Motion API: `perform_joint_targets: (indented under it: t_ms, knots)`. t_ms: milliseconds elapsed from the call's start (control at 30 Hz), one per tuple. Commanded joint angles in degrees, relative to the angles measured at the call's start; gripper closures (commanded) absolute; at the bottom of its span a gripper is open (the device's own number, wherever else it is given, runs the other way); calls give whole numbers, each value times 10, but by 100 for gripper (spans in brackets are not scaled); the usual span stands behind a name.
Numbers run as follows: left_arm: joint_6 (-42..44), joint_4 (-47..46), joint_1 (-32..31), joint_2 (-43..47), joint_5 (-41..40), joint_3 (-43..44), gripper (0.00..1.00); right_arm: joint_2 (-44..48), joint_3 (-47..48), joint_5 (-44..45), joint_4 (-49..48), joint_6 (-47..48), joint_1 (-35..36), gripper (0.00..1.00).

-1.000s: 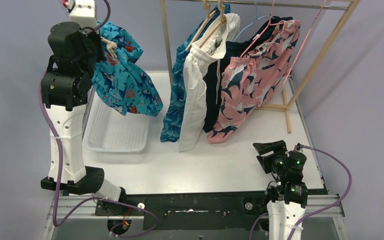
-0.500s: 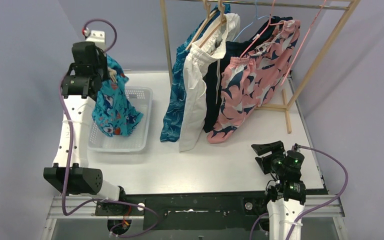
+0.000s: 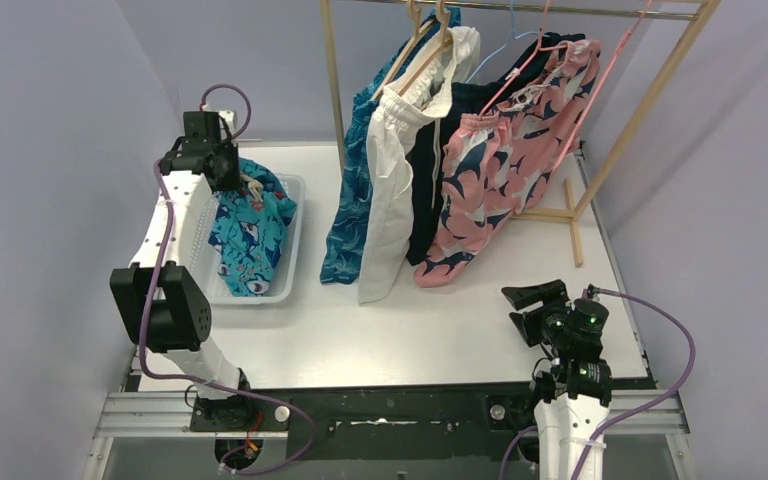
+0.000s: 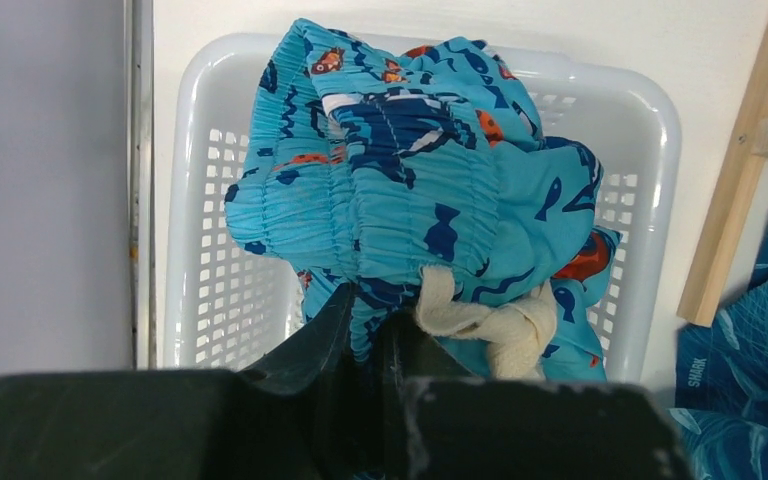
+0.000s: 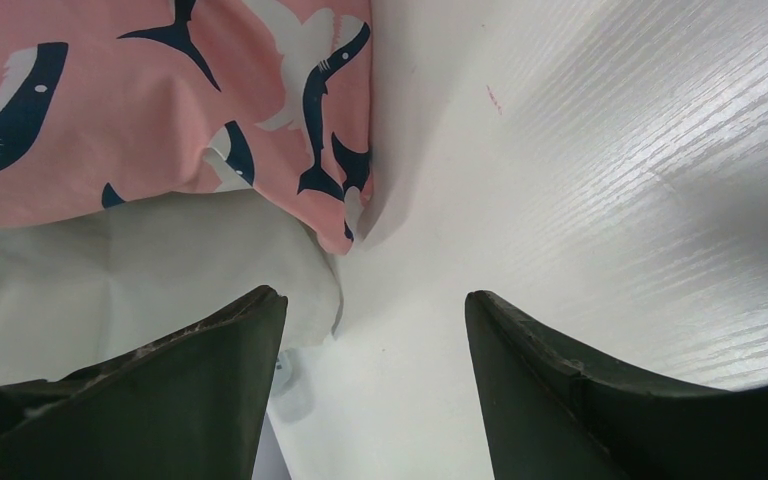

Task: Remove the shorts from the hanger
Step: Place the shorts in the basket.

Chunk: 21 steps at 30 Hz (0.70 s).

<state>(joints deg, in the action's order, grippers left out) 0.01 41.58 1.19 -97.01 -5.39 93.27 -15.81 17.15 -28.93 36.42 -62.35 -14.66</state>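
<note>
The left fingers (image 4: 325, 335) pinch shut on the elastic waistband of the teal cartoon-print shorts (image 4: 410, 190), beside the cream drawstring knot (image 4: 490, 325). The fabric bunches below them in the white basket (image 4: 650, 115) on the table (image 3: 410, 330). To their right stands the wooden rack post (image 4: 740, 180), where blue leaf-pattern shorts (image 3: 345, 220), white shorts (image 3: 385, 200), navy shorts (image 3: 428, 190) and pink-and-navy shorts (image 3: 505, 165) hang. The right fingers (image 5: 200, 380) spread wide, holding nothing, low over the table, pink and white hems just ahead.
</note>
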Motion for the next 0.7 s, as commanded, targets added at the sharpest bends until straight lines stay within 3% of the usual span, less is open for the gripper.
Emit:
perform_joint_targets:
  t_ms: [0,133,267,400,600,667]
  knots:
    - [-32,-15,11,-16,22,-7,100,-1,-4,-8,-35,7,-4,32]
    - [-72,-49,33,-61,53,-62,100,-1,-8,-11,-38,9,-3,33]
    - [-87,-22,41,-148,102,-24,100,-5,-3,-14,-34,19,-3,32]
    - [-108,-12,44,-203,96,-5,100,-6,1,-16,-28,30,-3,32]
    - [-120,-19,56,-174,82,19,99,-3,4,-12,-16,42,-4,32]
    - [-124,-33,62,-138,75,18,77,-4,4,-9,-15,43,-4,32]
